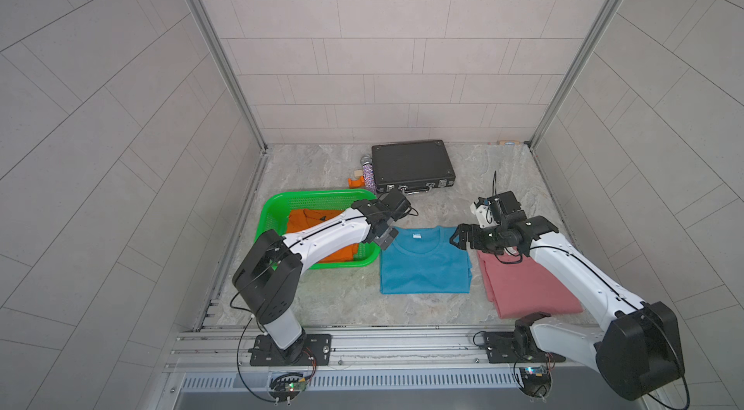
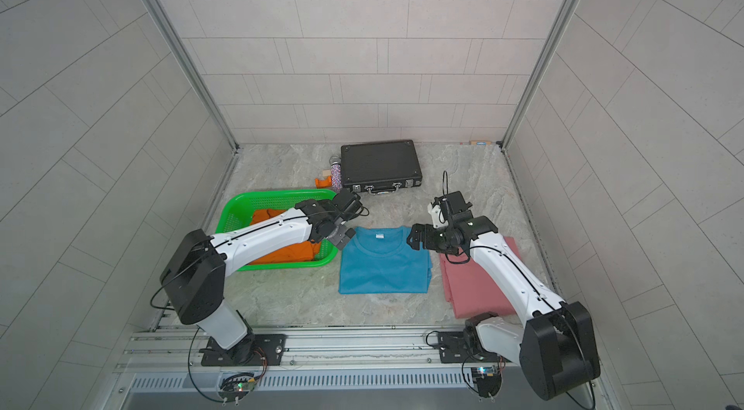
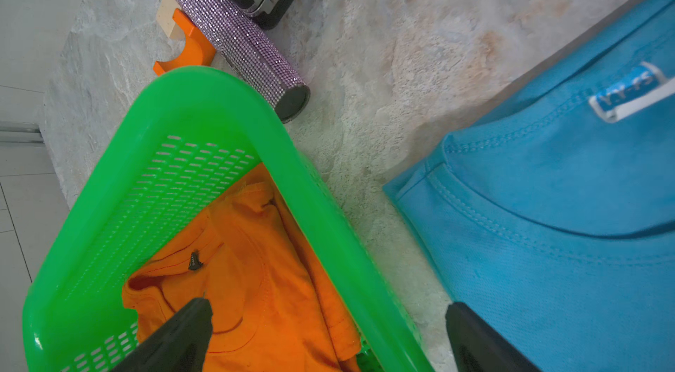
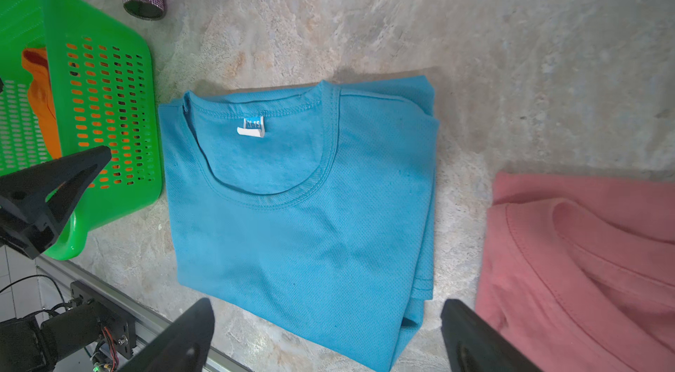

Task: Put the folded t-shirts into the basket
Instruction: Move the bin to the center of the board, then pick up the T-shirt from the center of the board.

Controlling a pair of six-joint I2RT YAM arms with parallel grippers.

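Now, bench (image 1: 342, 307): pale marbled top beneath the left pincer (image 3: 328, 310) and the right pincer (image 4: 327, 306); it carries everything listed here.
basket (image 1: 306, 199): green with mesh walls, upright on the bench. Its side rim runs directly under the left pincer, between that pincer's two fingers.
pink shirt (image 1: 519, 287): folded flat on the bench, outside the basket. It lies on the outer side of the right pincer, partly covered by the right arm.
blue shirt (image 1: 424, 267): folded flat with collar and label up, between the two pincers. It is outside the basket, just beside the wall. One collar-end corner lies below a finger of the left pincer, the other below the right pincer.
orange shirt (image 3: 255, 260): inside the basket, rumpled at the collar, below the left pincer's other finger.
briefcase (image 1: 410, 164): black, shut and lying flat, well beyond both pincers.
left pincer: fingers spread wide, gripping nothing, poised astride the basket rim.
right pincer: fingers spread wide, gripping nothing, over the blue shirt.
glitter tube (image 3: 233, 34): lilac, on its side against the briefcase, beyond the left pincer.
orange block (image 3: 190, 48): just beside the tube, away from the briefcase.
wooden block (image 3: 167, 17): pale, touching the orange block.
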